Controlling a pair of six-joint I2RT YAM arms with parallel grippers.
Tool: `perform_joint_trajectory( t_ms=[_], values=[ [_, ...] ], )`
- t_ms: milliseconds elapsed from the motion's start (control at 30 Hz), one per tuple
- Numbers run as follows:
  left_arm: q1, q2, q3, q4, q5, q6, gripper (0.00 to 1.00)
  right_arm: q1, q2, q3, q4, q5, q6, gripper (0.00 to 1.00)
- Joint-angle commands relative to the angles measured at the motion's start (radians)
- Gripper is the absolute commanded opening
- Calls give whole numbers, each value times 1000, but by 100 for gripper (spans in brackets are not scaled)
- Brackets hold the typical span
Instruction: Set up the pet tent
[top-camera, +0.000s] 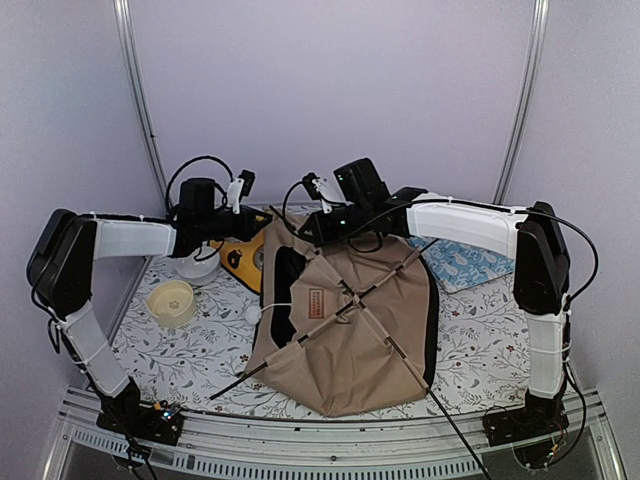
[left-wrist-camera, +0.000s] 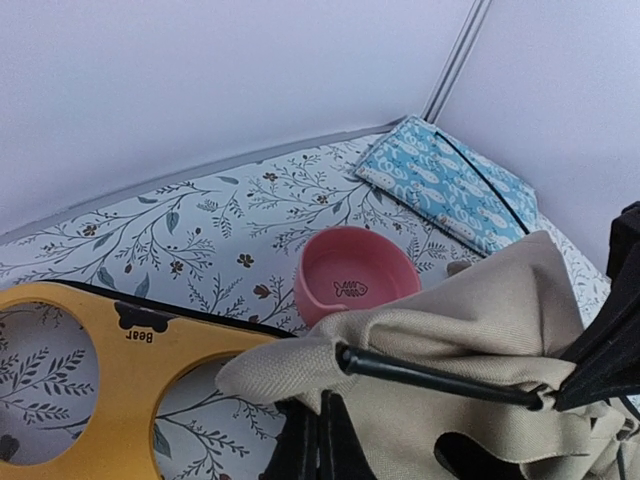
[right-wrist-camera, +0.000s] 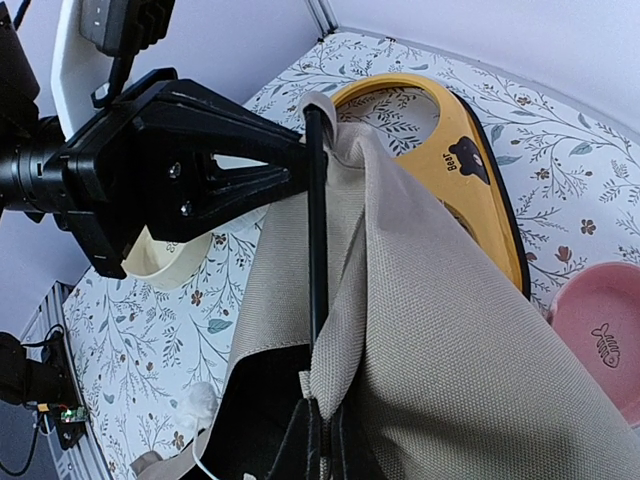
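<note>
The tan canvas pet tent (top-camera: 350, 330) lies half collapsed in the table's middle, its black poles (top-camera: 345, 305) crossing on top, a brown label (top-camera: 315, 302) on its side and a white pom-pom (top-camera: 252, 312) at its left. My left gripper (left-wrist-camera: 322, 440) is shut on the tent's far left corner, where a pole tip (left-wrist-camera: 352, 360) enters the fabric pocket. My right gripper (right-wrist-camera: 322, 440) is shut on a fold of the same tent fabric (right-wrist-camera: 450, 350), beside the black pole (right-wrist-camera: 316, 220). The left gripper's black fingers (right-wrist-camera: 200, 170) show opposite it.
A yellow double-bowl feeder (top-camera: 240, 258) lies behind the tent's left corner. A pink bowl (left-wrist-camera: 355, 275) sits by it. A cream bowl (top-camera: 172, 302) and a white bowl (top-camera: 198, 268) stand at the left. A blue patterned cushion (top-camera: 470, 262) lies at the back right.
</note>
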Motion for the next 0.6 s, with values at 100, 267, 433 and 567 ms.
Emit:
perform_joint_trajectory(
  t_ms=[100,267,433,567],
  values=[
    [-31,-50,7,-8,-13,63,0,-11,-32,5,21,-12,7,0],
    [-49,-63,25,-52,-69,152,0,-12,-31,7,13,-20,2,0],
    [-94,-53,88,-170,-194,365,0,-11,-26,36,-21,-42,-28,0],
    [-117,-58,103,-222,-282,511,0,-13,-36,46,-53,-41,-75,0]
  ],
)
